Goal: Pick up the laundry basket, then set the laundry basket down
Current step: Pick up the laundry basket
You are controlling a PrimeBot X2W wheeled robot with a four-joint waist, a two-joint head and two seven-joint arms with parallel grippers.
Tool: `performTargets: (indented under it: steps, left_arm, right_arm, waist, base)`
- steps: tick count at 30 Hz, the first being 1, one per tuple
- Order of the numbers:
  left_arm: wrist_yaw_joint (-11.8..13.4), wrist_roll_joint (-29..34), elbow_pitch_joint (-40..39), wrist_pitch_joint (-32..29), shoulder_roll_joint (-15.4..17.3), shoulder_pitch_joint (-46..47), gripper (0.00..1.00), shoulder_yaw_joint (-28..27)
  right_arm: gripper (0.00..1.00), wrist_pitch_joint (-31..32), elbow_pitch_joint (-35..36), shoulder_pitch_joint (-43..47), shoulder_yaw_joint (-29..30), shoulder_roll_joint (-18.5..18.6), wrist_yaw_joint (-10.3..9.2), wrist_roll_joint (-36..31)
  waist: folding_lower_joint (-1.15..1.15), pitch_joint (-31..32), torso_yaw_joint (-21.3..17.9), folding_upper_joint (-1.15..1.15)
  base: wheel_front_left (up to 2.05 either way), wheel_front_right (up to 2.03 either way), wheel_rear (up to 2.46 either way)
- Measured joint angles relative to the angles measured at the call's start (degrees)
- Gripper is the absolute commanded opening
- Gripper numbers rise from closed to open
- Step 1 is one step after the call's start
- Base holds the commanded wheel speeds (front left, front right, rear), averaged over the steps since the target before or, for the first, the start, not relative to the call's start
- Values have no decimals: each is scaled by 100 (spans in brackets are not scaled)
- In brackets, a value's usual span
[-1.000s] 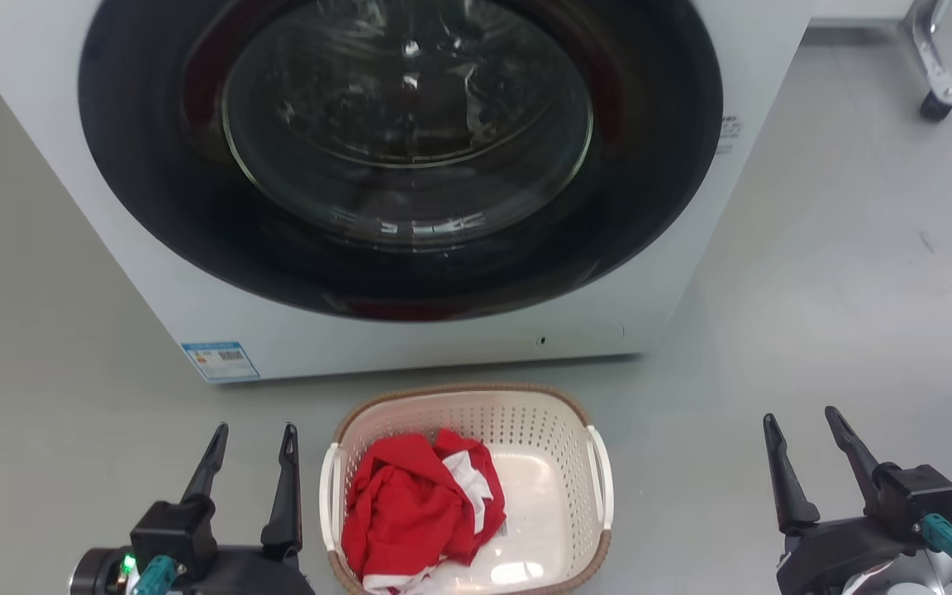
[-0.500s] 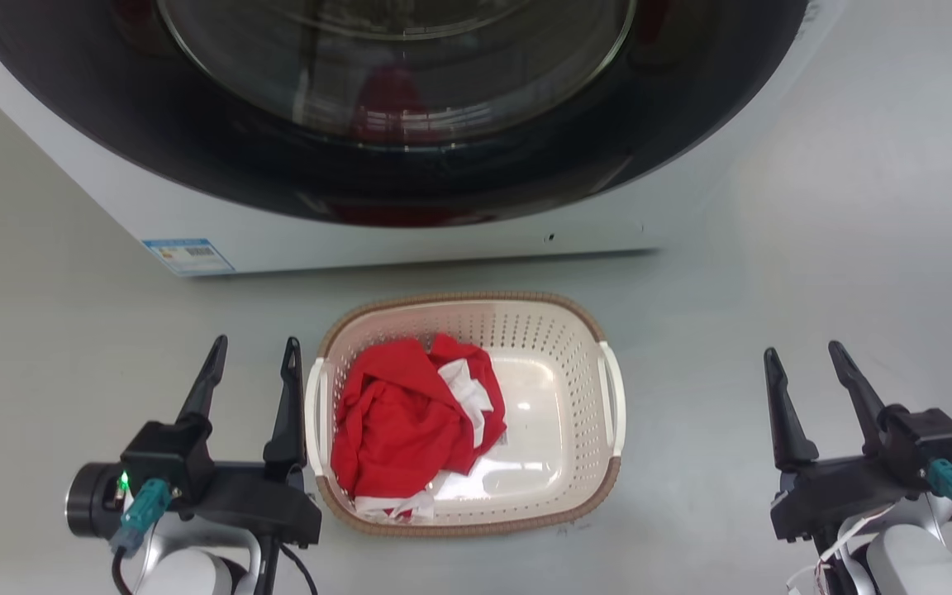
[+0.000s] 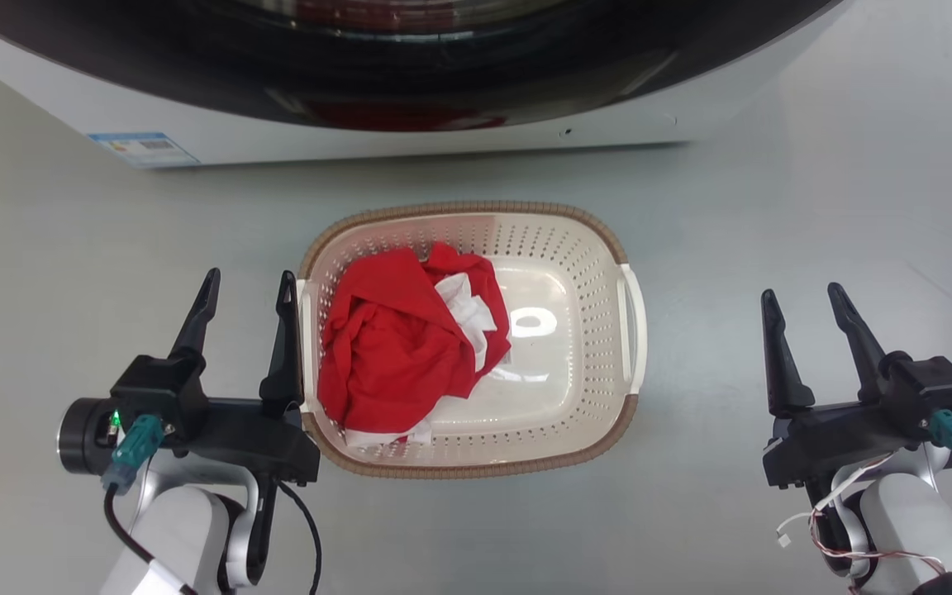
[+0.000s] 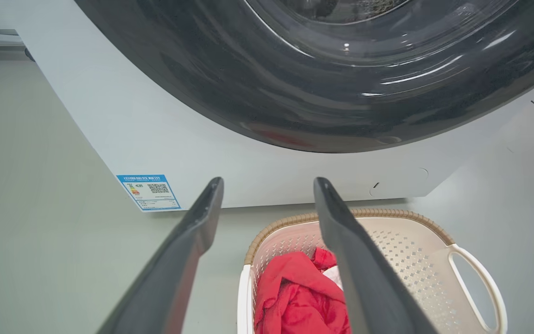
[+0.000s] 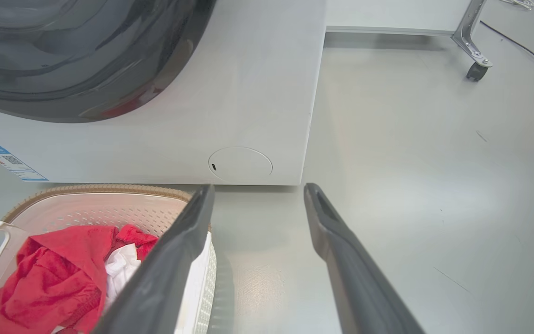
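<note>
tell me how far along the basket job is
Done: nothing yet. The laundry basket sits on the floor in front of the washing machine, with red clothing inside.
In hand: the left pincer is open, close beside the left handle. The right pincer is open, well clear of the right handle.
Left: grip, lift, set down.
</note>
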State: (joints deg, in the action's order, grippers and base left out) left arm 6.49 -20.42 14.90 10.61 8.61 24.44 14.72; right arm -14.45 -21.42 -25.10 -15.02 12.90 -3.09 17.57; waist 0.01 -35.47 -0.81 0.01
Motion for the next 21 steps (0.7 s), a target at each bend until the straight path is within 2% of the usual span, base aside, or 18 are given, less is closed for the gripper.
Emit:
performTargets:
  steps: [15, 21]
  left_arm:
    - [-167, -71, 668, 2, -133, 351, 100, 14]
    - [-253, -102, 1128, -16, -174, 602, 100, 41]
  right_arm:
    - [100, -9, -318, -279, -4, -178, 12, 0]
    - [100, -10, -650, -511, -58, -293, 104, 3]
  waist:
    - [-1, -630, 49, 0]
    - [-1, -810, 45, 0]
  base:
    - [0, 0, 0]
    - [0, 0, 0]
